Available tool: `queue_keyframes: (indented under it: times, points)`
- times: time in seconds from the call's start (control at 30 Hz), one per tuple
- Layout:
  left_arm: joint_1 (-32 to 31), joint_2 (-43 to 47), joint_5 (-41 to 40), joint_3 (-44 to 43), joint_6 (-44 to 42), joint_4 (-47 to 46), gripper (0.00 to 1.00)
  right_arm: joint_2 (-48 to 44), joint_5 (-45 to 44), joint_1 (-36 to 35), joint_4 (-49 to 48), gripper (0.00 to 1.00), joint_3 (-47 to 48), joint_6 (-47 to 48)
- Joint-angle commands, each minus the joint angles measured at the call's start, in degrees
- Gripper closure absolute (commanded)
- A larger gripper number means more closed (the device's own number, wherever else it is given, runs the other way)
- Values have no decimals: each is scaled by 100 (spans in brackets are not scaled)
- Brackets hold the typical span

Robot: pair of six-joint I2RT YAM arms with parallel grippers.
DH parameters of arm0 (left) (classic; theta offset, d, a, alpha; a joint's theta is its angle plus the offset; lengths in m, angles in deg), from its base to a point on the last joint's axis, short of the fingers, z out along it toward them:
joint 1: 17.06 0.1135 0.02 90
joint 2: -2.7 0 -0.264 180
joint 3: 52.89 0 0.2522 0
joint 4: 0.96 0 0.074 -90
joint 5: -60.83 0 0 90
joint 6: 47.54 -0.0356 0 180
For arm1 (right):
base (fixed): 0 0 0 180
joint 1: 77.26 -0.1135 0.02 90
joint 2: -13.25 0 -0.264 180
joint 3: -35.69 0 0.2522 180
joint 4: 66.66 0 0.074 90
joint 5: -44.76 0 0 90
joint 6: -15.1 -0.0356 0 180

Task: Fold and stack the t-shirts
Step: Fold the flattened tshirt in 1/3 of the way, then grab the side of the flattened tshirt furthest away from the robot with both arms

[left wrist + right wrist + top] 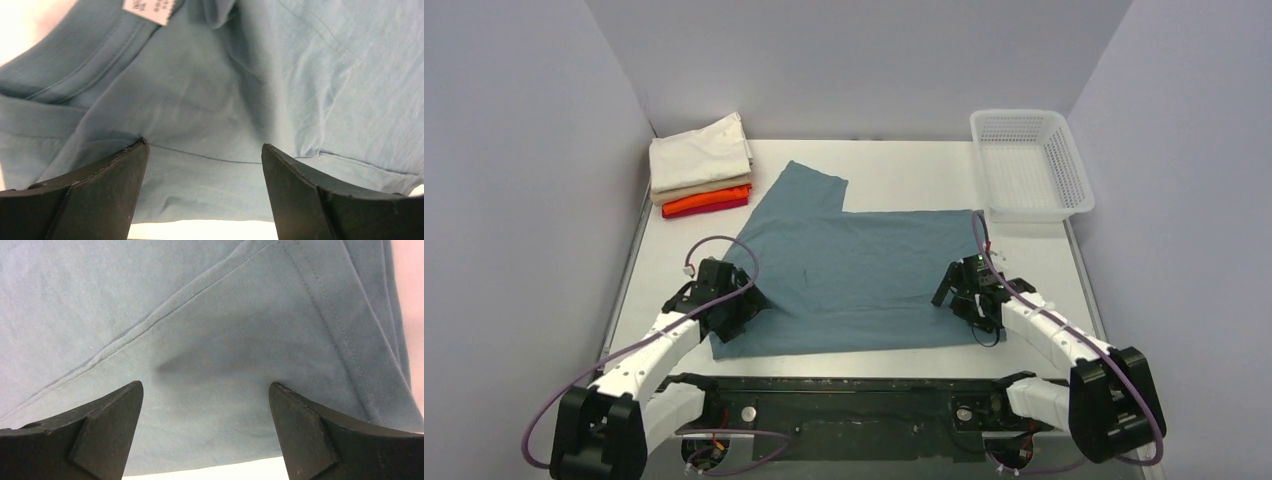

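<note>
Gaping wide, empty: left end effector point(202, 150) and right end effector point(206, 387) above teal t-shirt point(854, 270); risk: single-layer pinch skews fold.

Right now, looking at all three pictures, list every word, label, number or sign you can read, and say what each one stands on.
White tag at the collar of the blue t-shirt: dark print, too blurred and cut off at the picture's edge to read.
Basket and folded shirts: no text to be seen on them.
Nothing in any view can actually be read.
</note>
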Motion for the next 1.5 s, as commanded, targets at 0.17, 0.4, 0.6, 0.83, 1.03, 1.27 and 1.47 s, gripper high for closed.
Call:
queue_keyframes:
  times: [0.17,0.4,0.6,0.83,1.03,1.27,1.47]
  points:
    - [-70,1026,-530,301,379,940,6,-1293,409,-225,1685,8,-981,-684]
    - [-126,881,-670,200,507,1297,5,-1585,270,-258,1899,7,-988,-750]
    - [-336,974,-854,226,1044,1939,5,-1587,308,-258,1956,7,-994,-714]
    - [-382,1469,-1100,-265,1034,1807,5,-1644,-18,-258,1994,6,-259,-315]
    - [-382,836,-1356,-1840,325,1172,5,-1643,-1093,-250,1958,4,1174,83]
    - [-367,-1890,-827,-4280,-1182,-102,5,-130,-1917,58,1128,2,2645,622]
    - [-304,-4791,-388,-7379,-2497,57,5,1557,-2046,135,1055,3,3891,820]
